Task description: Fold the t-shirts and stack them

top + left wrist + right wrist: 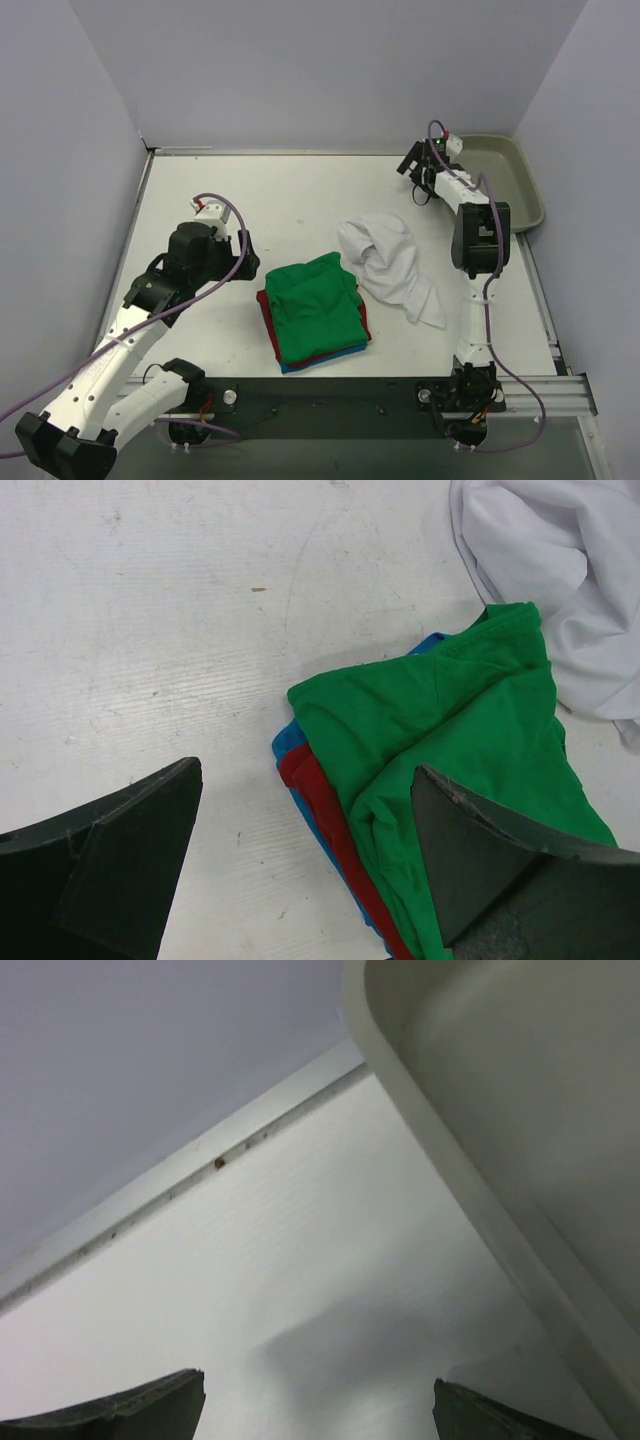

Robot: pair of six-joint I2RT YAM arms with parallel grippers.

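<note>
My left end effector (245,255) is hovering wide open beside the green t-shirt (315,300) (it is lying on a red t-shirt (310,790) and a blue t-shirt (282,742)); my right end effector (412,165) is gaping empty by the tray (535,200).

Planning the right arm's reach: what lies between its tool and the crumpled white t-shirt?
Only bare white tabletop, per the top view, separates the open right tool from the white cloth t-shirt.

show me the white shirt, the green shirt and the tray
white shirt (388,258), top view, crumpled middle
green shirt (315,305), top view, its centre
tray (527,187), top view, right wall
</note>
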